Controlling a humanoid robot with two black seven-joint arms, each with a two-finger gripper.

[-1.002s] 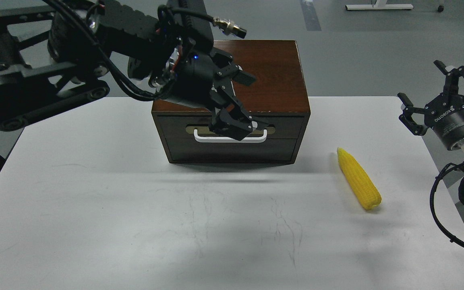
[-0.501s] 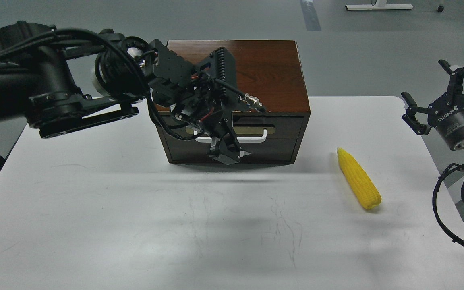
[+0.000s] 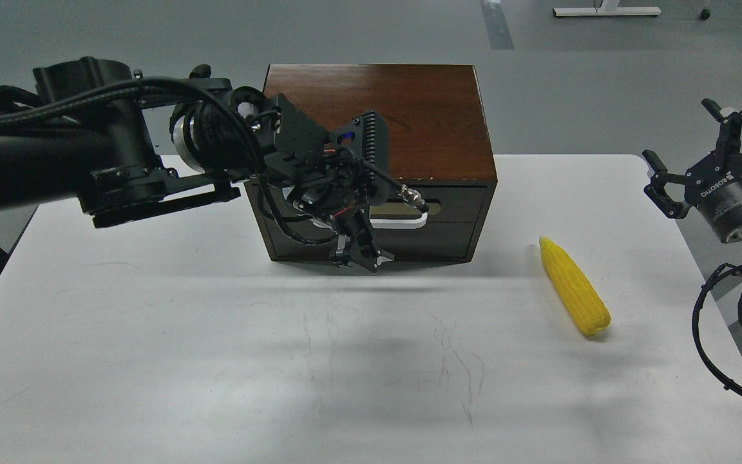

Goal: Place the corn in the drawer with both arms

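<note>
Left gripper point(image 3: 357, 248) hangs in front of the drawer point(image 3: 438, 212), below its white handle point(image 3: 403, 225); seen dark and end-on, so I cannot tell whether its fingers are parted or closed, but it is holding nothing. Drawer looks fully shut. Right gripper point(image 3: 699, 161) hovers off the table's point(image 3: 216, 361) right edge, fingers spread, holding nothing. Risk, as I judge it: if the left fingers sit under the bar rather than around it, a pull would slip off, or drag the whole box point(image 3: 409, 116) forward. Corn point(image 3: 574, 293) lies flat on the table right of the box, well apart from it, bright yellow, tapered, pointed tip toward the back, kernel rows visible.
</note>
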